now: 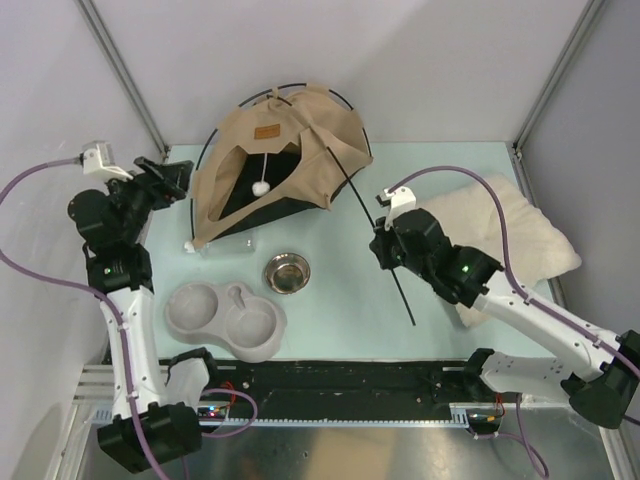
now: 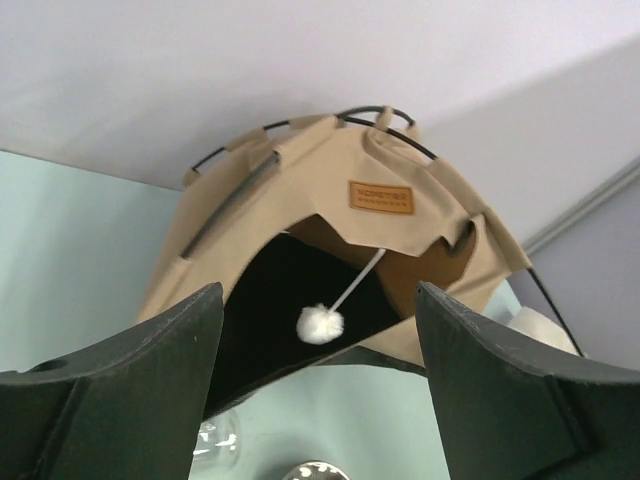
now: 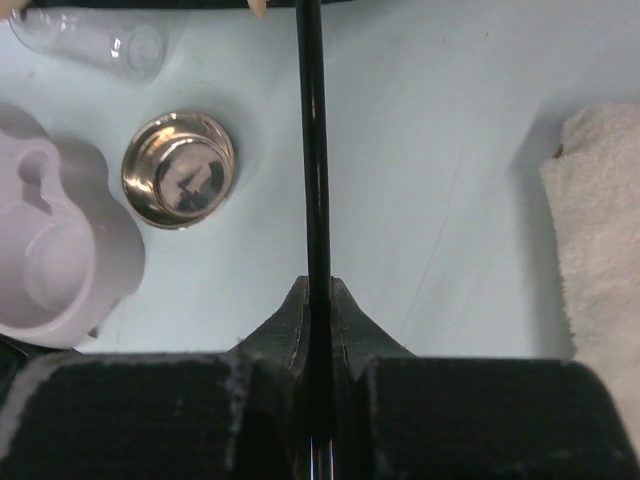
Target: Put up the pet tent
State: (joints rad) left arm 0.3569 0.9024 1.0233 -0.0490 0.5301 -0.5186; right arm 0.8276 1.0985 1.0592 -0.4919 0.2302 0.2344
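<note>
Clamping the thin black pole (image 3: pixel 314 150) btw pinched fingers, we hold our right gripper (image 3: pixel 318 290) fwd-left, wrist angled down over the pale green table (image 1: pixel 330 300). Our left gripper (image 2: pixel 320 295), arm bent & raised, gapes wide w/ nothing held, facing the tan fabric pet tent (image 1: pixel 275 160) at the table's far centre.

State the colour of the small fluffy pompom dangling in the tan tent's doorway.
White. The fluffy pompom shows best in the left wrist view.
</note>
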